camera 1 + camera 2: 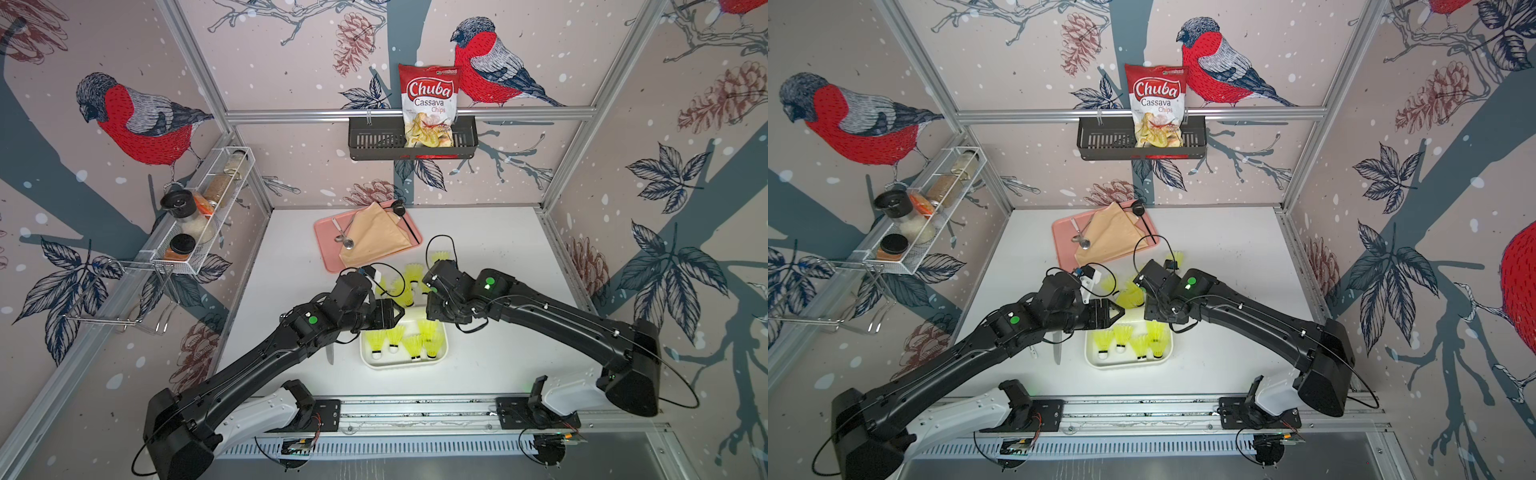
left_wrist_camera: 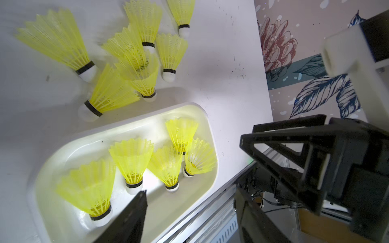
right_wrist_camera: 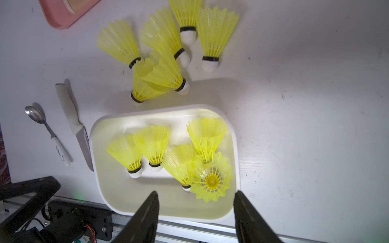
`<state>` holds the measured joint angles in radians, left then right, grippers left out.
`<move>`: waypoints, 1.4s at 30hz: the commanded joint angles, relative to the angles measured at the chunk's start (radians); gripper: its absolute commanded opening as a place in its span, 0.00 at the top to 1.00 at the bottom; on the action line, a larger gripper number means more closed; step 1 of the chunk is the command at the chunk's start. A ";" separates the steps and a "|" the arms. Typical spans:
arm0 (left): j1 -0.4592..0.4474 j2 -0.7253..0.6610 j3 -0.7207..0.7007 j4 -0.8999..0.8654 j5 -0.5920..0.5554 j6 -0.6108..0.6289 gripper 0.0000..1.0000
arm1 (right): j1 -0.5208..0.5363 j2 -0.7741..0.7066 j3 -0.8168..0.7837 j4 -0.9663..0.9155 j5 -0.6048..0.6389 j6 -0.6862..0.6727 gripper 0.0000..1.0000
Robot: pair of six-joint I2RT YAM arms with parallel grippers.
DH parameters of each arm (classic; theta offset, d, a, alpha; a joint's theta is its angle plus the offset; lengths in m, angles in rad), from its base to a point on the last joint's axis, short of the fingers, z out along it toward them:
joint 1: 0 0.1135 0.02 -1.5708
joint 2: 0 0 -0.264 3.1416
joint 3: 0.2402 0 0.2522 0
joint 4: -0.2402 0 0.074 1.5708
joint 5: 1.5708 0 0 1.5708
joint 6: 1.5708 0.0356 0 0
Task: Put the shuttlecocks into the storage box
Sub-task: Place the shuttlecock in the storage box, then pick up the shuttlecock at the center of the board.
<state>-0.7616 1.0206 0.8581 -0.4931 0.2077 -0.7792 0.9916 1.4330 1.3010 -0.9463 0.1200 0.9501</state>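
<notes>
The white storage box (image 1: 365, 361) (image 3: 147, 112) sits near the table's front edge. Several yellow-green shuttlecocks (image 1: 413, 345) (image 2: 131, 155) (image 3: 152, 143) are inside it, most with their white tips down. Several more shuttlecocks (image 1: 411, 278) (image 2: 56, 40) (image 3: 117, 42) lie loose on the table just behind the box. My left gripper (image 1: 397, 313) (image 2: 190, 190) hovers open over the box's far left edge, holding nothing. My right gripper (image 3: 196, 192) is open above the box's right part. One shuttlecock (image 3: 211, 181) lies free just below it, skirt facing up.
A knife (image 3: 73, 117) and a spoon (image 3: 46, 130) lie on the table left of the box. A pink tray (image 1: 328, 245) with a tan cloth and a spoon stands behind the loose shuttlecocks. A black basket (image 1: 374, 141) holding a chips bag hangs on the back wall. A wire spice rack (image 1: 199, 216) hangs on the left wall.
</notes>
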 commanded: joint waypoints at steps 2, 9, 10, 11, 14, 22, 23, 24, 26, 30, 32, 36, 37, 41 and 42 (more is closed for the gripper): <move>0.057 0.052 0.055 -0.086 -0.041 -0.002 0.32 | -0.097 0.007 0.020 0.032 -0.080 -0.123 0.34; 0.156 0.120 0.063 -0.072 -0.042 -0.023 0.35 | -0.233 0.022 0.012 0.089 -0.174 -0.209 0.25; 0.164 0.138 0.067 -0.067 -0.041 -0.029 0.35 | -0.245 0.028 0.010 0.097 -0.178 -0.217 0.25; 0.169 0.155 0.069 -0.059 -0.040 -0.033 0.36 | -0.253 0.035 0.007 0.105 -0.178 -0.223 0.25; 0.176 0.196 0.080 -0.031 -0.033 -0.034 0.36 | -0.283 0.050 -0.004 0.143 -0.186 -0.236 0.25; 0.181 0.339 0.133 0.116 0.052 -0.027 0.33 | -0.422 0.177 0.005 0.225 -0.154 -0.352 0.34; 0.180 0.364 0.149 0.132 0.067 -0.021 0.32 | -0.434 0.192 0.010 0.236 -0.154 -0.368 0.35; 0.180 0.395 0.178 0.146 0.085 -0.013 0.32 | -0.447 0.212 0.016 0.248 -0.152 -0.390 0.35; 0.180 0.452 0.212 0.185 0.120 -0.009 0.31 | -0.466 0.260 0.036 0.259 -0.138 -0.426 0.37; 0.181 0.558 0.253 0.287 0.188 -0.023 0.30 | -0.504 0.381 0.094 0.272 -0.141 -0.476 0.44; 0.180 0.604 0.279 0.318 0.209 -0.023 0.30 | -0.504 0.433 0.128 0.279 -0.135 -0.498 0.44; 0.180 0.685 0.341 0.334 0.230 -0.010 0.29 | -0.505 0.526 0.201 0.275 -0.124 -0.519 0.45; 0.181 0.704 0.356 0.335 0.234 -0.008 0.29 | -0.505 0.545 0.216 0.274 -0.120 -0.523 0.45; 0.180 0.759 0.404 0.329 0.240 0.006 0.29 | -0.506 0.613 0.262 0.268 -0.126 -0.529 0.45; 0.180 0.768 0.414 0.323 0.238 0.009 0.29 | -0.504 0.626 0.269 0.270 -0.128 -0.529 0.46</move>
<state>-0.5838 1.7721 1.2491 -0.2008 0.4255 -0.8017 0.4862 2.0338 1.5501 -0.6792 -0.0132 0.4431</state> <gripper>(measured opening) 0.706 0.546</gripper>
